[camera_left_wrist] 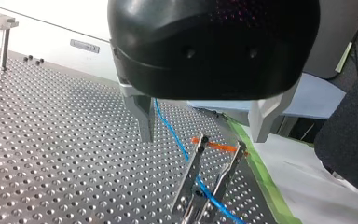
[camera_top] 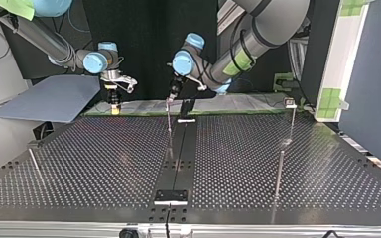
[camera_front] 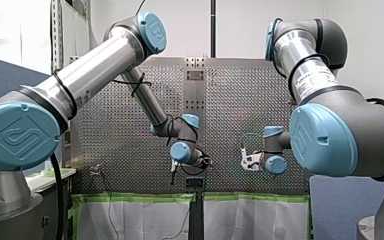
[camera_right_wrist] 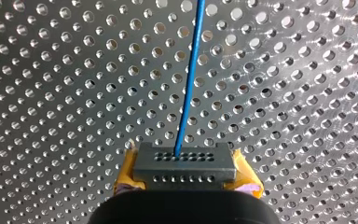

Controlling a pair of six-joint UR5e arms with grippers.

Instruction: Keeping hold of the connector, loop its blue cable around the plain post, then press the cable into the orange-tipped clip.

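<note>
Nearing completion, as judged: connector (camera_right_wrist: 184, 161) is clamped by right gripper (camera_right_wrist: 185, 170); blue cable (camera_right_wrist: 189, 93) is laid between orange-tipped clip (camera_left_wrist: 190, 175) prongs; left gripper (camera_left_wrist: 204, 137) is released; looping unverifiable.

In the right wrist view the thin blue cable (camera_right_wrist: 189, 79) runs out of the picture ahead of my right gripper (camera_right_wrist: 184, 181). The dark grey rectangular connector (camera_right_wrist: 184, 163) sits between that gripper's yellow pads (camera_right_wrist: 125, 175). In the left wrist view the cable disappears behind the black body of my left gripper (camera_left_wrist: 205, 126), and the base of the orange-tipped metal clip (camera_left_wrist: 193, 168) is cut off.

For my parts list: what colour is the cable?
The cable leaving the connector is blue; right wrist view shows it best.
</note>
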